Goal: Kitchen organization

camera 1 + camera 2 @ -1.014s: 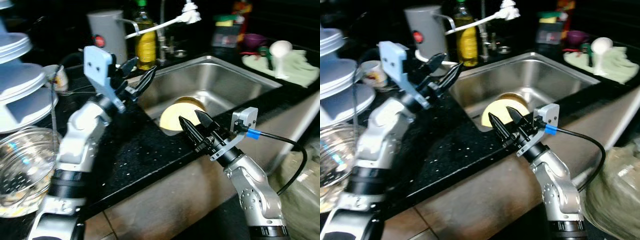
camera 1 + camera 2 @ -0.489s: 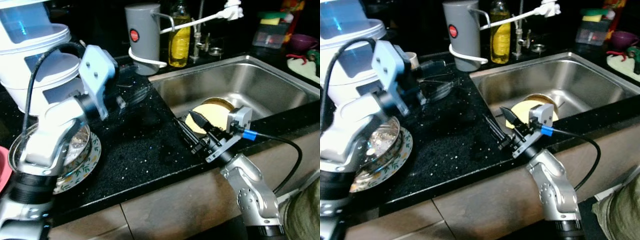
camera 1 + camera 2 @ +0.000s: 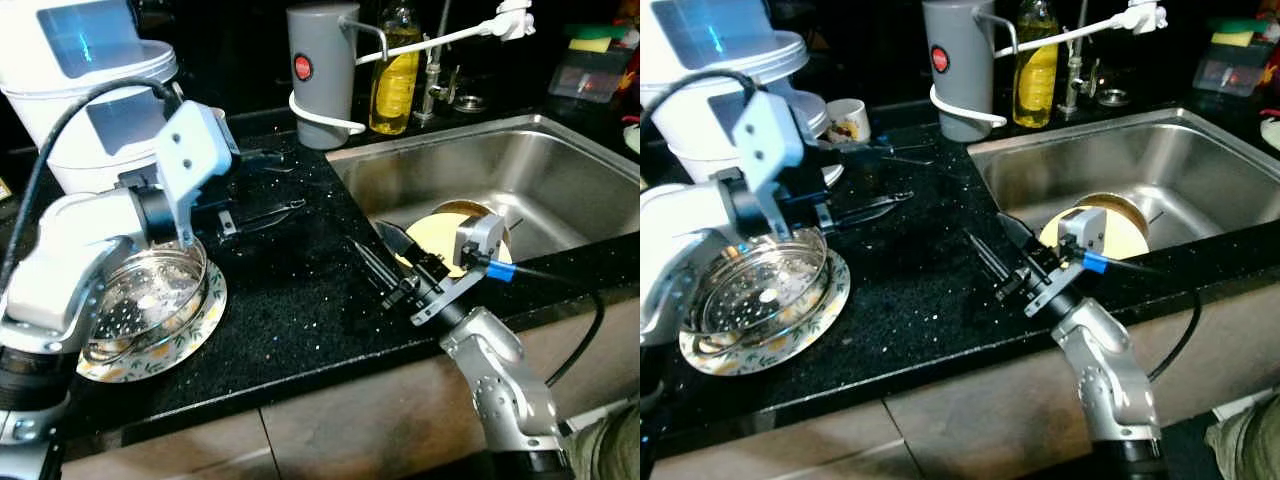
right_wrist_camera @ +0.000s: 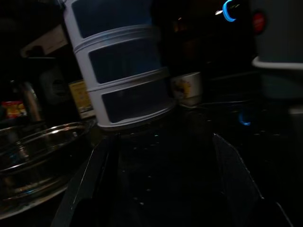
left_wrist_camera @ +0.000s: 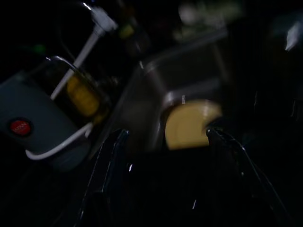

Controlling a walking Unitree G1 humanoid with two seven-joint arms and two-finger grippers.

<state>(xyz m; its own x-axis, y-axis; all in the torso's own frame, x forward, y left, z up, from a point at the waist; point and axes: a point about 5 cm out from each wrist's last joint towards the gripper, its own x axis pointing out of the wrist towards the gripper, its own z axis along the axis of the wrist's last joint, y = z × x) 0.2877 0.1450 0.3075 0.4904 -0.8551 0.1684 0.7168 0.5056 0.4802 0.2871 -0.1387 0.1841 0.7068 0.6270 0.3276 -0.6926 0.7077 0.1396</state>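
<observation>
Since half a second ago the head camera has swung further left, so the sink [image 3: 560, 160] sits more to the right and the plate and strainer lie fully in view; the arms themselves look little changed.

On the black speckled table [image 3: 290, 310], the left gripper [image 3: 265, 212] reaches out well above the surface toward the right, its fingers [image 5: 111, 161] spread apart with nothing between them. Just right of that arm a clear perforated strainer bowl [image 3: 150, 300] rests on a flower-rimmed plate [image 3: 205, 325]. Behind these stands a white stacked container [image 3: 95, 90] with blue-tinted windows, and a small printed mug [image 3: 848, 120] sits beside it on the far part of the table.

The right gripper [image 3: 378, 258] hovers at the near edge of the table, beside the sink's left rim, its fingers [image 4: 94, 179] parted and empty, pointing left across the table. Its wrist and blue-tipped cable partly cover a yellow round plate [image 3: 440, 232] lying in the sink basin, the nearest thing to be tidied.

Along the far edge stand a grey cylindrical appliance [image 3: 322, 75] with a red badge and a white cord looped round its base, a yellow oil bottle [image 3: 396, 72], and a white sprayer wand [image 3: 470, 30] slanting above the tap.
</observation>
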